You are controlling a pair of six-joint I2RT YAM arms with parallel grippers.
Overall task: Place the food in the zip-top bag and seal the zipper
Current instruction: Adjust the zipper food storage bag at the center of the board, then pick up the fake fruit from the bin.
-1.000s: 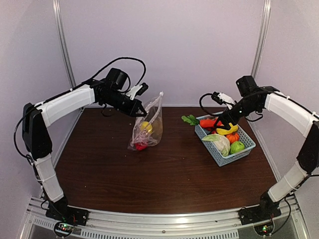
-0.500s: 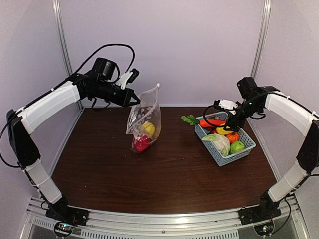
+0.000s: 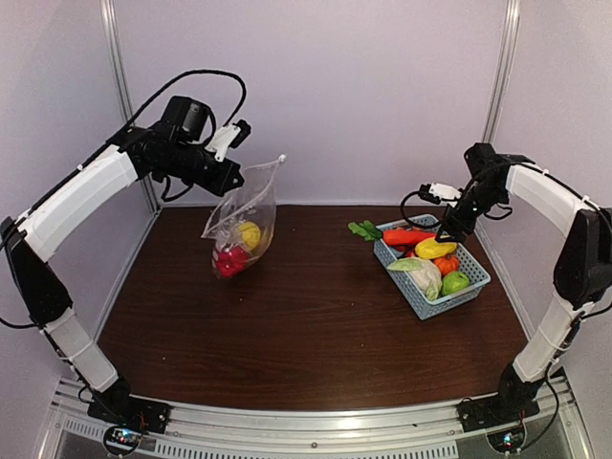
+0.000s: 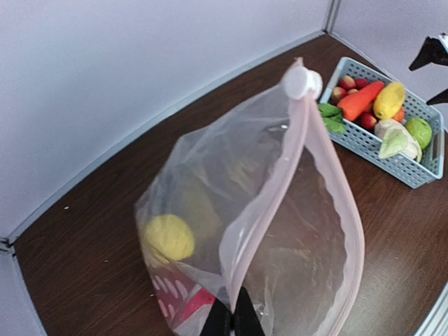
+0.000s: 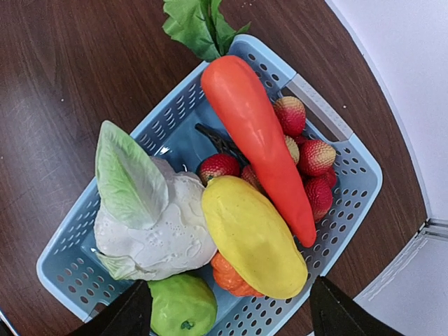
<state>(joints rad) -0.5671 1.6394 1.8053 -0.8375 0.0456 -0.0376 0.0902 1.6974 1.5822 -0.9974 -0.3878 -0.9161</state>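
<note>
My left gripper point(image 3: 236, 179) is shut on the mouth edge of the clear zip-top bag point(image 3: 241, 222) and holds it hanging over the table's back left. In the left wrist view the gripper point(image 4: 233, 318) pinches the pink zipper strip point(image 4: 294, 161). The bag's mouth gapes open, and a white slider point(image 4: 302, 82) sits at the far end. A yellow fruit point(image 4: 168, 236) and a red piece point(image 4: 187, 302) lie inside. My right gripper point(image 3: 445, 233) is open and empty just above the light-blue basket point(image 3: 470, 287). In the right wrist view it point(image 5: 231, 316) straddles a yellow fruit point(image 5: 252, 238), beside a red pepper point(image 5: 259, 133), cabbage point(image 5: 157, 224), green fruit point(image 5: 183, 304) and pumpkin point(image 5: 225, 275).
Leafy greens point(image 5: 199, 24) hang over the basket's far rim point(image 5: 318, 105), and small red fruits point(image 5: 315, 157) lie behind the pepper. The basket also shows in the left wrist view point(image 4: 427, 164). White walls and metal posts point(image 3: 120, 76) close in the back and sides.
My left arm has lifted the bag and carried it left, with the fruits swinging inside it. My right gripper has shifted slightly right over the basket and stays open.
</note>
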